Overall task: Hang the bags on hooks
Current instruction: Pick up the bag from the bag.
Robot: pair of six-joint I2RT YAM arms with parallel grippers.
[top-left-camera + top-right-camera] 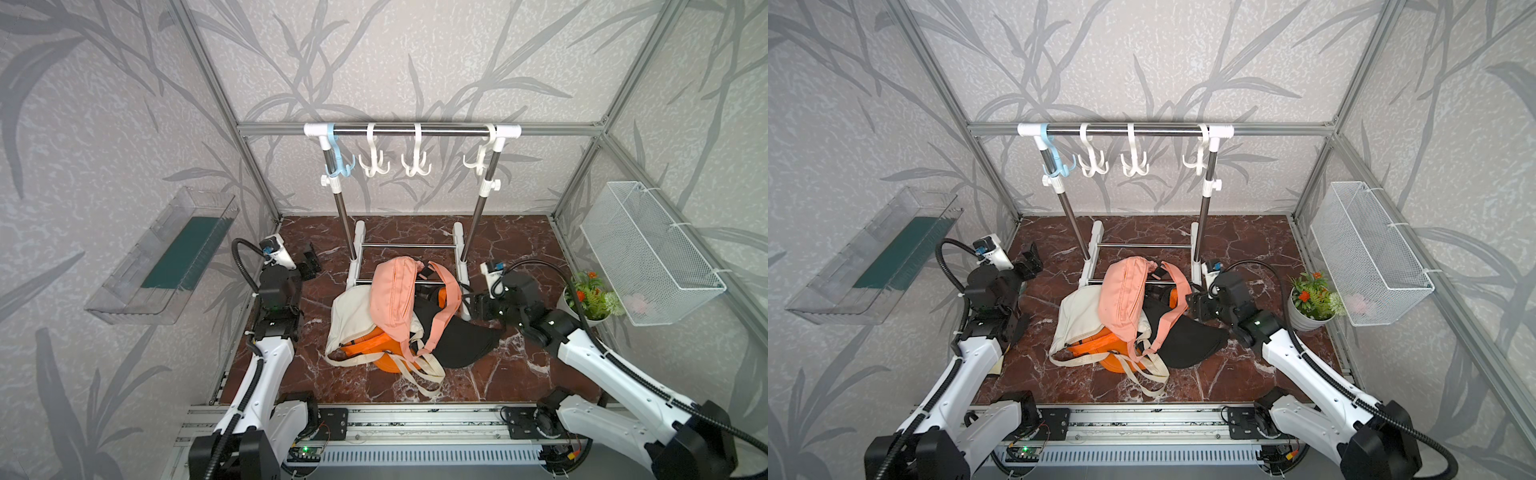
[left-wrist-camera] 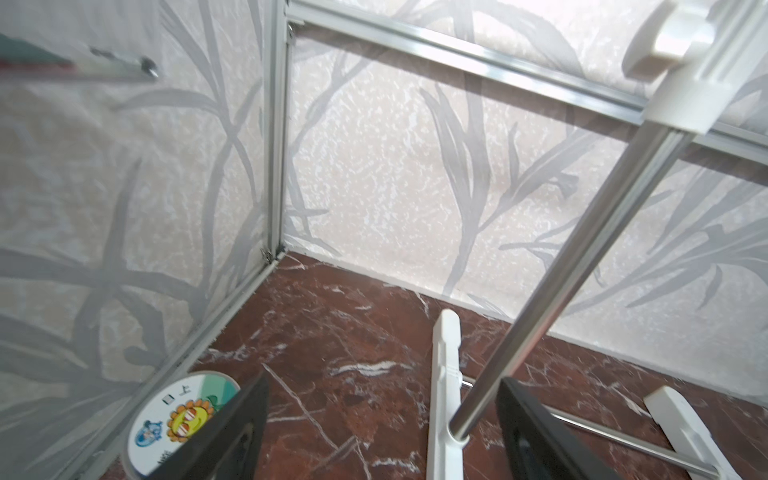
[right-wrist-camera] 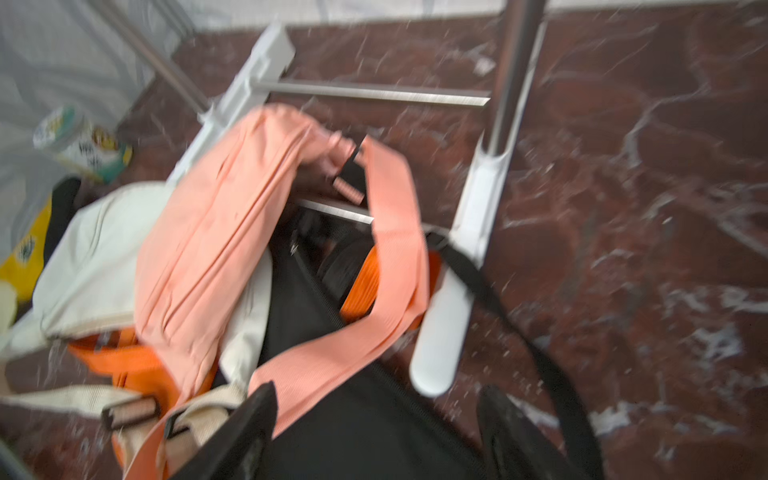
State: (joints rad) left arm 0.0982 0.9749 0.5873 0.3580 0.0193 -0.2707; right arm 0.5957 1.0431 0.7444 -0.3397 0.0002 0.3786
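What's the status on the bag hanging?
Both tools open, empty. Pink bag tops pile on floor, unhung. Hooks free. Right tool beside pink strap.

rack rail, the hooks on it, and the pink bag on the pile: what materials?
Horizontal rack rail: looks like polished metal, shiny with a bright glint. Four-pronged white hooks: probably moulded plastic, matte and smooth. Pink zip-up bag: woven fabric, soft creases; its flat pink strap shows ribbed webbing.

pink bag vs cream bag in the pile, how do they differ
The pink bag lies on top of the pile; the cream bag sits partly under it. The pink bag's strap loops over the black bag; the cream bag's strap trails onto the floor. Both are unhung, fabric and strapped.
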